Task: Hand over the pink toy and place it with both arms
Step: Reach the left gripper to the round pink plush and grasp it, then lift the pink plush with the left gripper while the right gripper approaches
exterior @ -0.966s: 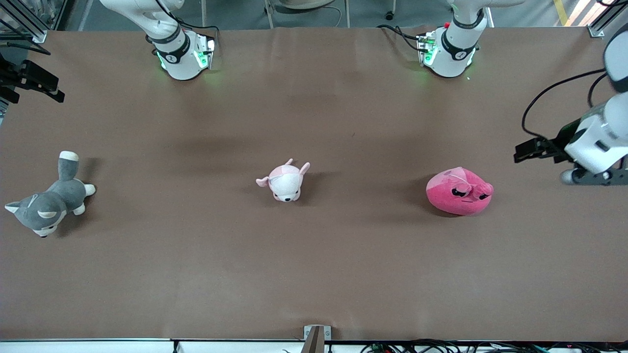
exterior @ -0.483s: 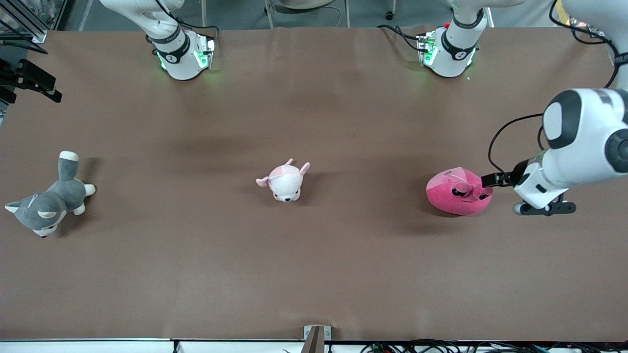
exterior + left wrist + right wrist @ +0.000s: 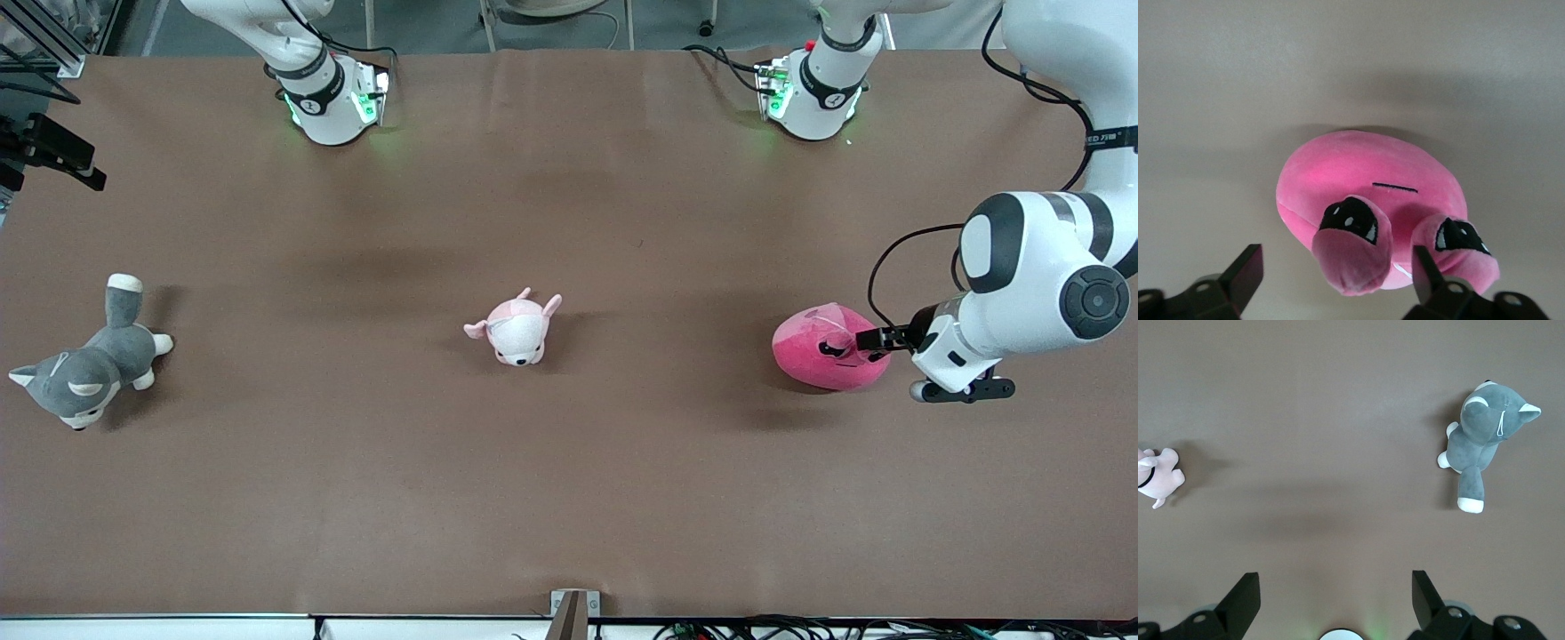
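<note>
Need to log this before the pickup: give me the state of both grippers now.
Left gripper: jaws open, straddling the pink toy, not gripping it.
Right gripper: jaws open, holding nothing.

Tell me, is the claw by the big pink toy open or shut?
Open. The left gripper shows its two fingers spread wide, either side of the pink toy.

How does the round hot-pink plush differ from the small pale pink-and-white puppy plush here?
The round hot-pink plush is a bigger, smooth blob; the pale pink-and-white puppy plush is smaller, with pointed ears. The hot-pink plush lies toward the left arm's end with the open left gripper at its face; the puppy lies mid-table, no gripper near. Both are soft toys resting on the brown table.
</note>
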